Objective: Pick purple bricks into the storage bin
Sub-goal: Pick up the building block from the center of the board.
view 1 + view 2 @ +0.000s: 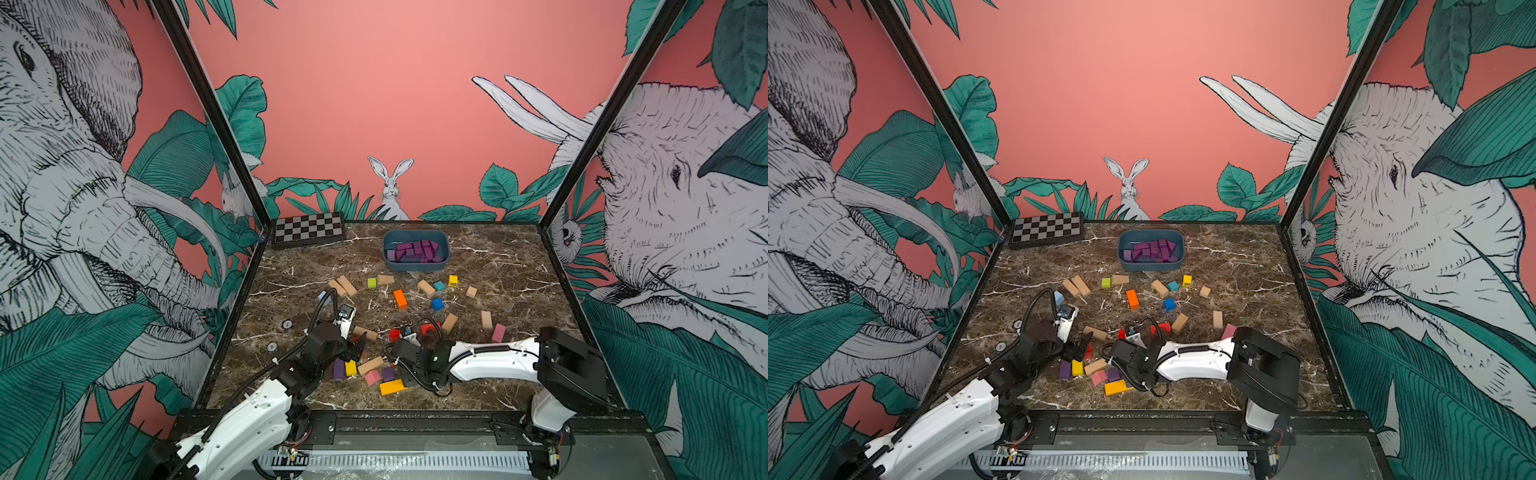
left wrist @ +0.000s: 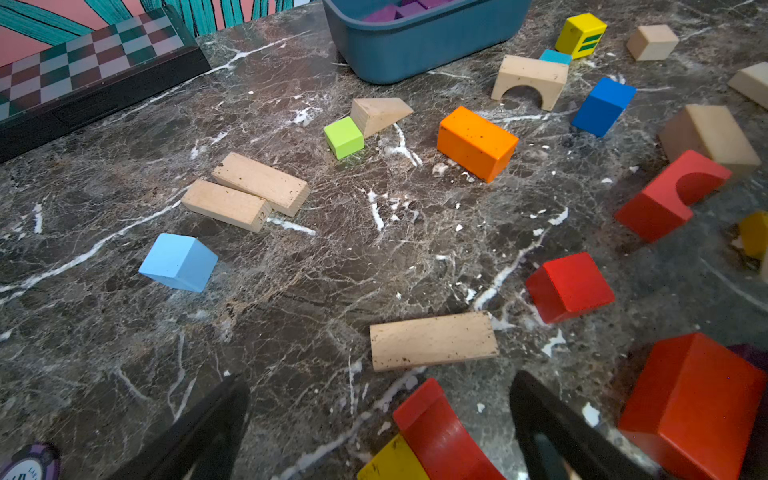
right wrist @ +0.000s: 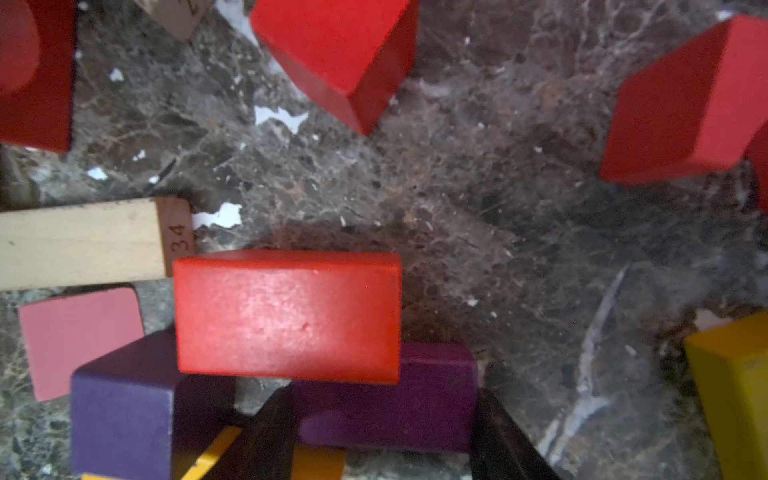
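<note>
The storage bin (image 1: pixel 415 266) (image 1: pixel 1150 266) stands at the back middle, its wall also in the left wrist view (image 2: pixel 415 50); several purple bricks (image 1: pixel 415 250) lie in it. Near the front, a purple bar (image 1: pixel 338 369) lies beside a yellow block, and a purple cube (image 1: pixel 388 374) (image 3: pixel 120 415) sits next to a pink block. My right gripper (image 1: pixel 405 370) (image 3: pixel 384 399) reaches down beside that cube, its fingers against both ends of another purple brick (image 3: pixel 415 399) on the table, partly under a red block (image 3: pixel 286 311). My left gripper (image 1: pixel 353 347) (image 2: pixel 380 380) hangs open over a red arch piece (image 2: pixel 440 436), holding nothing.
A checkerboard box (image 1: pixel 308 228) lies at the back left. Wooden, red, orange, yellow, green, blue and pink blocks are scattered between the bin and the arms. Two poker chips (image 1: pixel 286 324) lie at the left. An orange-yellow bar (image 1: pixel 392 387) lies just below the right gripper.
</note>
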Controlling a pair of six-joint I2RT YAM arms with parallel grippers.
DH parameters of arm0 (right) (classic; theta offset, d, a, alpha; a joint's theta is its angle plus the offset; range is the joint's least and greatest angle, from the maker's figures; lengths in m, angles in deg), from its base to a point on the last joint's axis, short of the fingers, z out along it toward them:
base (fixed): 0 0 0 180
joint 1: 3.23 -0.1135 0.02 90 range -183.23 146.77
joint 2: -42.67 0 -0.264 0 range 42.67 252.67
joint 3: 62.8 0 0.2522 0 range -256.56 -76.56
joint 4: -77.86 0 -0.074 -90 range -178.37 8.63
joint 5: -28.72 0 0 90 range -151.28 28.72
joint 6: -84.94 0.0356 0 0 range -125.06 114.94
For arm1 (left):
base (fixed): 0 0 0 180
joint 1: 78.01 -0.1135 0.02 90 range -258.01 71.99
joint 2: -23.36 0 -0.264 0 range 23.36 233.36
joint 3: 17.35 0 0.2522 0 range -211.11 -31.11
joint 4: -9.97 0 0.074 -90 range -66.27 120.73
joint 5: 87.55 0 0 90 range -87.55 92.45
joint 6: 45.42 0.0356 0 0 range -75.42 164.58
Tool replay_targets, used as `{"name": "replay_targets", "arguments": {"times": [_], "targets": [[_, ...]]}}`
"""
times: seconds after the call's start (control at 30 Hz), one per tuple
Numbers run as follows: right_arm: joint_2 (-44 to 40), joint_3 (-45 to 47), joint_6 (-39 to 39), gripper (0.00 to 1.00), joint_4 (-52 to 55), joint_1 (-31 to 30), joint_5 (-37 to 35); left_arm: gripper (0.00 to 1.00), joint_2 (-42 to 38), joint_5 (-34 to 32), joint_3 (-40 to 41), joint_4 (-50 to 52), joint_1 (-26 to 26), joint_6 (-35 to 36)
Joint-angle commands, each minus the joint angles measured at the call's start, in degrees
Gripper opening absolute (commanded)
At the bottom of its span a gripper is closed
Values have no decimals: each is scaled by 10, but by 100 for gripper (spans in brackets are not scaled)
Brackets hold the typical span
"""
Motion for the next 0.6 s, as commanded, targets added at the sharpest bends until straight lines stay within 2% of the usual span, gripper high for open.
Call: {"name": "replay_targets", "arguments": {"times": [0.0, 0.17, 0.27, 0.37, 0.57], "targets": [[-9, 4, 3, 54, 18, -4, -9, 99, -5, -3, -10, -7, -1, -5], [-39, 0, -14, 47, 46, -5, -27, 99, -6, -2, -10, -7, -1, -5], [-83, -10, -36, 45, 81, -4, -62, 99, -5, -2, -10, -8, -1, -5], [-117, -23, -71, 39, 103, -2, -97, 99, -5, -3, -10, -6, -1, -5], [-141, -73, -165, 33, 139, 55, -132, 99, -10, -11, -8, -4, -1, -7]]}}
